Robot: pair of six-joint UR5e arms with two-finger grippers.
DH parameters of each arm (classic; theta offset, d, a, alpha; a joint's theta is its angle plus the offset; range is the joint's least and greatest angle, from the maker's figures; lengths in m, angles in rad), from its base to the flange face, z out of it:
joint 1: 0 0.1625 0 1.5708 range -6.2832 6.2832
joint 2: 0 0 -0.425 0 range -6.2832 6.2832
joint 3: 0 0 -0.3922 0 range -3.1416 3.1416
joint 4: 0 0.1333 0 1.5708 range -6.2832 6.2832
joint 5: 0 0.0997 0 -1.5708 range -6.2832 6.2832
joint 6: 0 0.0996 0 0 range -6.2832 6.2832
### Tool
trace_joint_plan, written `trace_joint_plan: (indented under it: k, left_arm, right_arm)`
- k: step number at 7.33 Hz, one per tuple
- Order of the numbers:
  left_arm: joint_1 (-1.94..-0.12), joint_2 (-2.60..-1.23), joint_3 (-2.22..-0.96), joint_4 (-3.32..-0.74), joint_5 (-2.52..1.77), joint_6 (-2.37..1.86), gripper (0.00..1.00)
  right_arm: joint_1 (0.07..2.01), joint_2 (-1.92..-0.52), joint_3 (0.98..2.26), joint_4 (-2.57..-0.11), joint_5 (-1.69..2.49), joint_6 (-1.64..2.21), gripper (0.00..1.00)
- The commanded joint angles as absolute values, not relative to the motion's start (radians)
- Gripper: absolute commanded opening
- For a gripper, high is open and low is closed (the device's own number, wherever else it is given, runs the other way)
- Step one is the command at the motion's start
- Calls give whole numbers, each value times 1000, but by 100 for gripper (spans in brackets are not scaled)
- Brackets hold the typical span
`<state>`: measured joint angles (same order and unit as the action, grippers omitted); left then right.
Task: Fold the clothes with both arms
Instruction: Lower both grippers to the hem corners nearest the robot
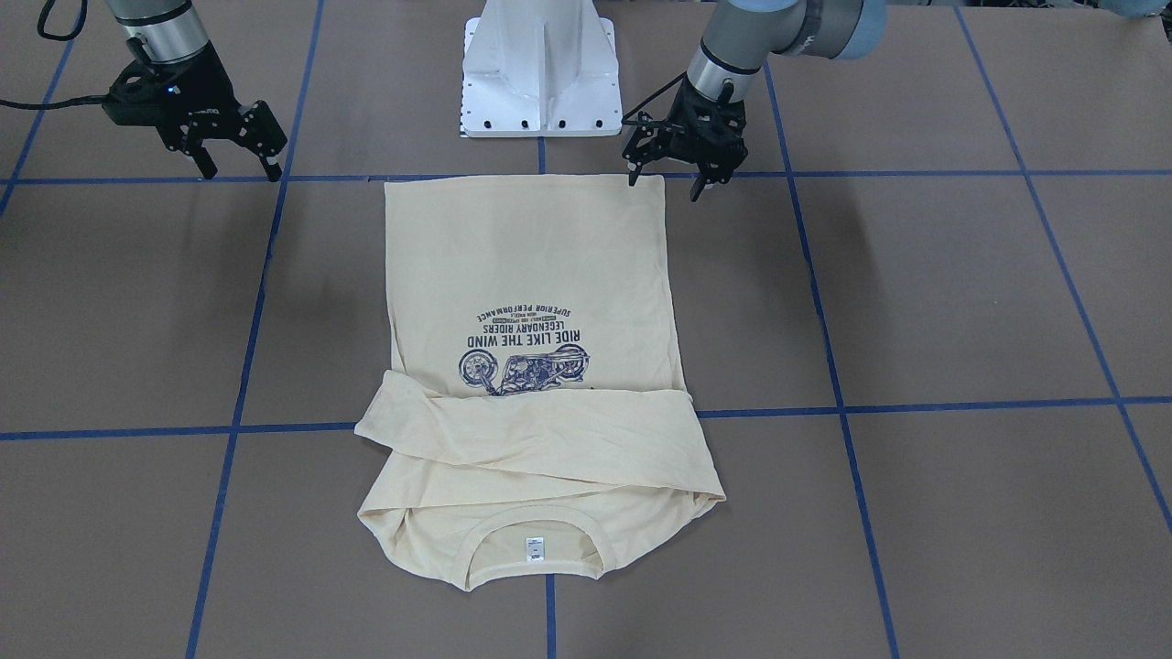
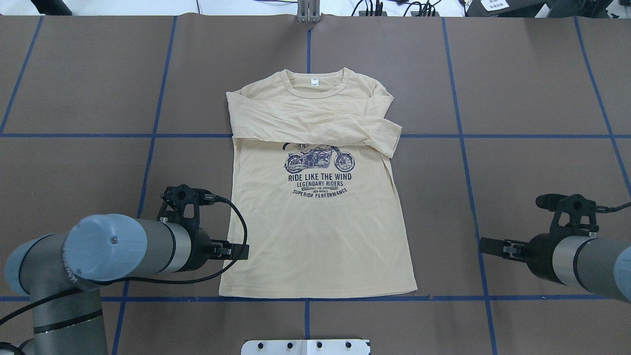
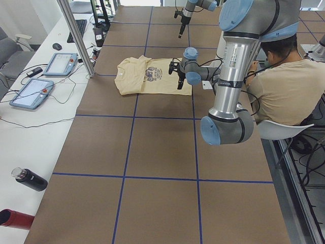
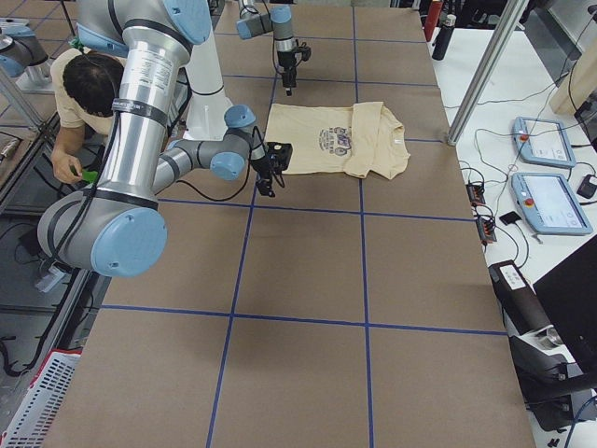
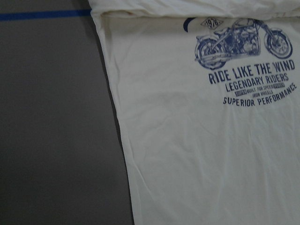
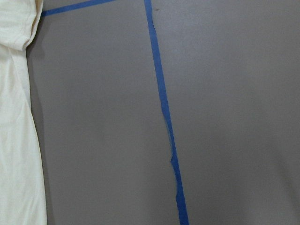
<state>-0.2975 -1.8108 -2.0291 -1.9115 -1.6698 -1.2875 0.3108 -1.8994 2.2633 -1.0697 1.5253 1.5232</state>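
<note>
The cream-yellow T-shirt (image 1: 522, 256) lies flat and print-up on the brown table, collar away from the robot, hem toward it. Both long sleeves (image 2: 315, 123) are folded across the chest above the motorcycle print (image 2: 320, 160). My left gripper (image 1: 664, 188) is open and empty, hovering just above the hem corner on my left side. My right gripper (image 1: 243, 172) is open and empty, apart from the shirt, well off the hem's other corner. The left wrist view shows the shirt's side edge and print (image 5: 211, 140). The right wrist view shows only a strip of the shirt (image 6: 14, 140).
The white pedestal base (image 1: 540, 73) stands just behind the hem. Blue tape lines (image 1: 824, 311) grid the table. A seated person (image 3: 284, 86) is behind the robot. A side bench holds control pendants (image 3: 56, 63) and bottles (image 3: 30, 179).
</note>
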Motion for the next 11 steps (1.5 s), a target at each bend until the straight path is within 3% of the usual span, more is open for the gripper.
trace_joint_plan:
  k: [1, 3, 7, 11]
  left_arm:
    - [-242, -1781, -2025, -1911, -1629, -1328, 99]
    - [-222, -1776, -2019, -1910, -1628, -1331, 96]
    - [-172, -1778, -1994, -1908, -1629, -1397, 60]
    - [-172, -1790, -1988, -1907, -1635, -1396, 51]
  right_arm:
    - [255, -1837, 2264, -1165, 1479, 1536, 100]
    - [247, -1671, 2264, -1384, 1479, 1536, 100]
    - [239, -1651, 2258, -1399, 1476, 1537, 100]
    - [235, -1652, 2258, -1399, 1466, 1540, 100]
